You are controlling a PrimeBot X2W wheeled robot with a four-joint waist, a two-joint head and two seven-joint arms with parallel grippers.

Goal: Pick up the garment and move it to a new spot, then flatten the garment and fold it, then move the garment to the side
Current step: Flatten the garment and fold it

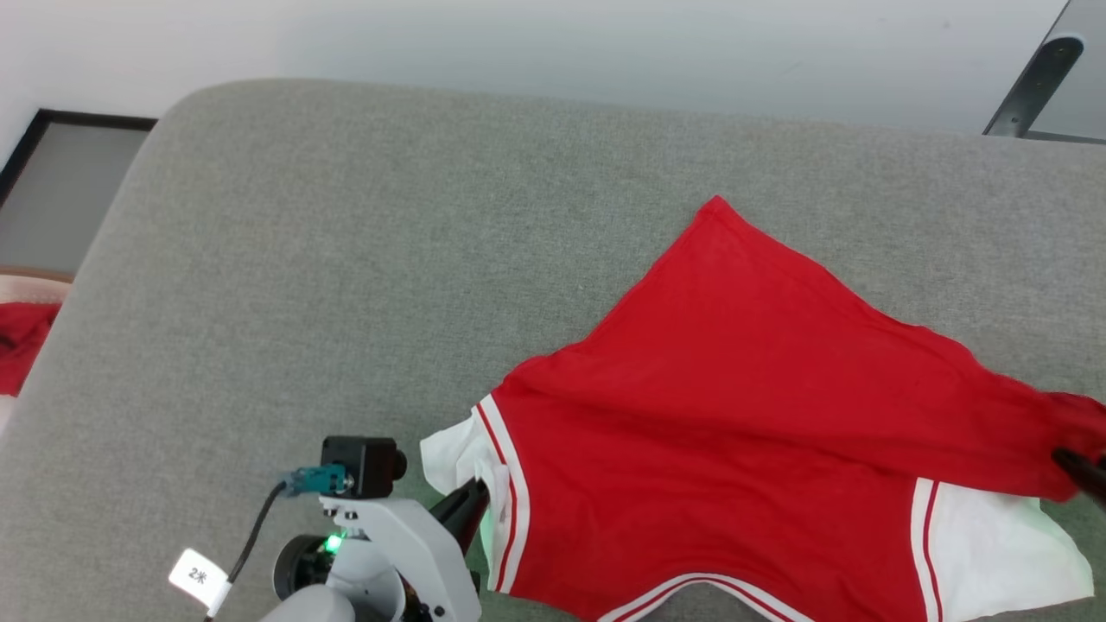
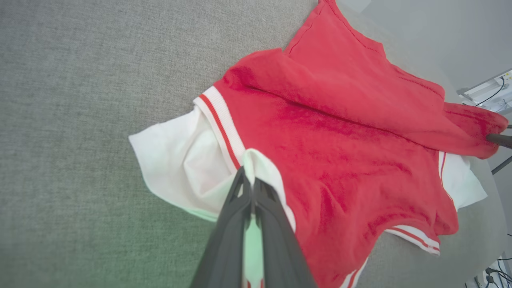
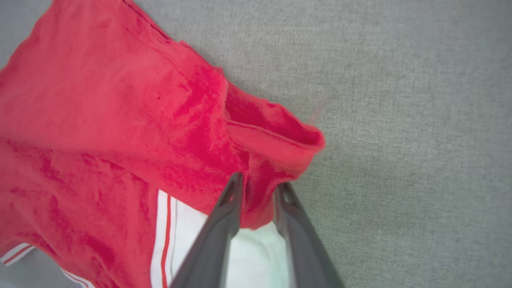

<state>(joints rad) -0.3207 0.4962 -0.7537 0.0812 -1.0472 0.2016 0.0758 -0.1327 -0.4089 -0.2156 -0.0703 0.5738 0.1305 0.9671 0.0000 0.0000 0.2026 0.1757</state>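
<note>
one garment [image 1: 734, 389], two claws [image 2: 252, 181] [image 3: 260, 186]

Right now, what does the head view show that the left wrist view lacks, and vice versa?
Head view: a wrist camera, a white tag, red cloth at the far left. Left wrist view: cables at the right edge. Both: the garment, the grey cushion, the left gripper shut on its white sleeve, the right gripper at its red corner.

Red garment [image 1: 734, 389] spread on grey cushion [image 1: 302, 259], left gripper [image 1: 477, 494] pinching white sleeve [image 1: 451, 456]
</note>
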